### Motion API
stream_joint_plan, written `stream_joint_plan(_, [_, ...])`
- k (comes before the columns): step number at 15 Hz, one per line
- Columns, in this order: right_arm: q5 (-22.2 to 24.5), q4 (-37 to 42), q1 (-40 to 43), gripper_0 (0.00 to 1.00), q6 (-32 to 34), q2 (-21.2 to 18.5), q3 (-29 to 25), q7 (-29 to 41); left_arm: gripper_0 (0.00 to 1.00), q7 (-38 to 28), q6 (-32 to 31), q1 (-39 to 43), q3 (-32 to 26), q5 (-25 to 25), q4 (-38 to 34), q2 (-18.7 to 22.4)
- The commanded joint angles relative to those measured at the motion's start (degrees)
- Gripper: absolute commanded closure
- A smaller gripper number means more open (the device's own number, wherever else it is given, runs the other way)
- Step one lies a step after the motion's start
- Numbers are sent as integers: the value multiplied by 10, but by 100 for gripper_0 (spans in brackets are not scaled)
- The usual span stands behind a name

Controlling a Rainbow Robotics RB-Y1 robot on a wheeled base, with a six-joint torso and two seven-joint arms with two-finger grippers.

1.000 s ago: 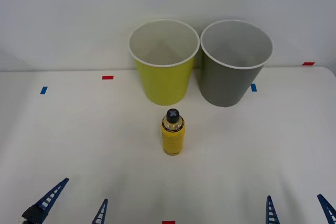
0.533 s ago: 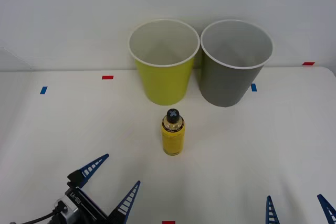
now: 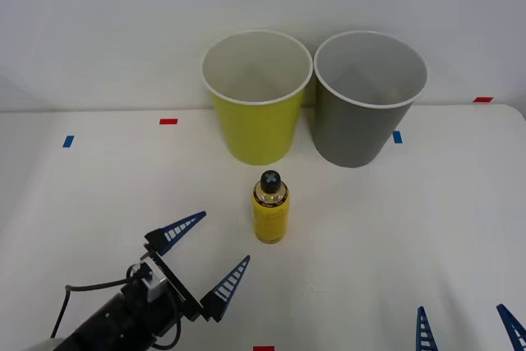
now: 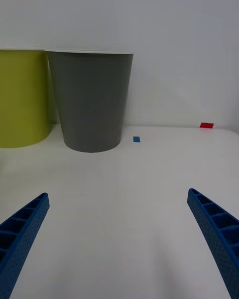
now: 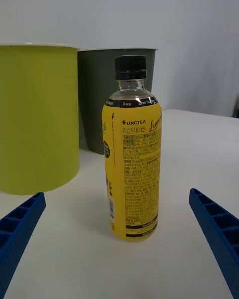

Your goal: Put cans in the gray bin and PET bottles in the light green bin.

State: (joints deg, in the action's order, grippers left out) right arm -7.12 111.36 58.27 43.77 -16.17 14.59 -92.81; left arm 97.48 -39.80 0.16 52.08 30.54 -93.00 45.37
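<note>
Reaching for the standing PET bottle [image 3: 270, 208] with the left gripper [image 3: 207, 254], wide open and holding nothing. Needing to close around it, then drop it in the light green bin [image 3: 256, 124]. Waiting low at the right with the right gripper [image 3: 466, 328], also open and holding nothing.

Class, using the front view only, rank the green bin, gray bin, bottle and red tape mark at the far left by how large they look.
1. Gray bin and green bin: alike, no ranking.
2. Bottle.
3. Red tape mark.
</note>
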Motion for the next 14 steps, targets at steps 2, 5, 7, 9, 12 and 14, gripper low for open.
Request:
stream_joint_plan(2, [0, 0, 0, 3, 0, 0, 0, 0, 0, 1, 37, -25, 0, 19, 0, -39])
stream_joint_plan(5, [0, 0, 0, 3, 0, 0, 0, 0, 0, 2, 65, -40, 0, 29, 0, -56])
stream_joint_plan(7, [0, 0, 0, 3, 0, 0, 0, 0, 0, 2, 81, -56, 0, 40, 0, -60])
stream_joint_plan(9, [0, 0, 0, 4, 0, 0, 0, 0, 0, 3, 103, -73, 0, 49, 0, -63])
stream_joint_plan(12, [0, 0, 0, 4, 0, 0, 0, 0, 0, 3, 122, -84, 0, 55, 0, -71])
stream_joint_plan(14, [0, 0, 0, 3, 0, 0, 0, 0, 0, 3, 125, -86, 0, 59, 0, -80])
